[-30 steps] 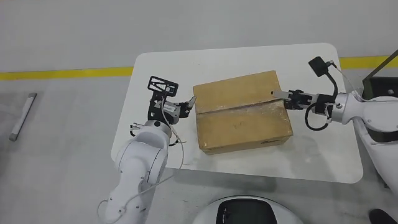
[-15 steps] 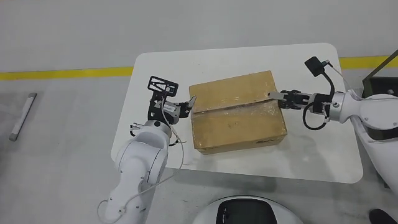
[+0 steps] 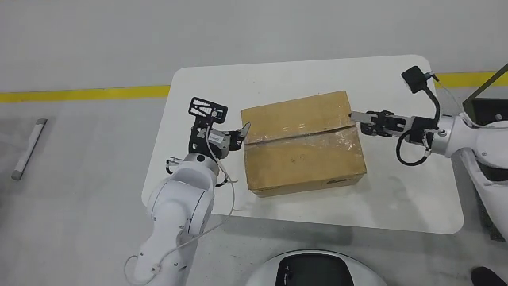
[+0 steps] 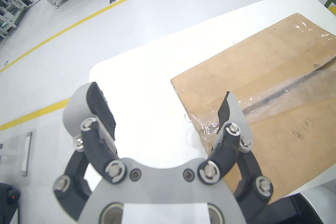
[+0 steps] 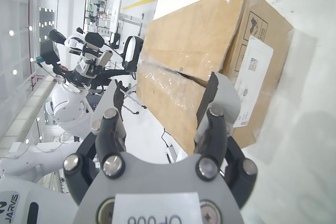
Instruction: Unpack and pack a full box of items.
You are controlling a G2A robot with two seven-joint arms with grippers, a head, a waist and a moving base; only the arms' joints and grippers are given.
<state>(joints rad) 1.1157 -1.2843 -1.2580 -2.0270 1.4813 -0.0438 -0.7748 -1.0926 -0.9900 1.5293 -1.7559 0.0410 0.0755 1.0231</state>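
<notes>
Taped cardboard box (image 3: 303, 141) on table (image 3: 397, 199)

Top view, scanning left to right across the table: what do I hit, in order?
left gripper → cardboard box → right gripper

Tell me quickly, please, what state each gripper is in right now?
Left gripper: open, holding nothing, beside one end of the box.
Right gripper: open, holding nothing, at the box's other end.
</notes>
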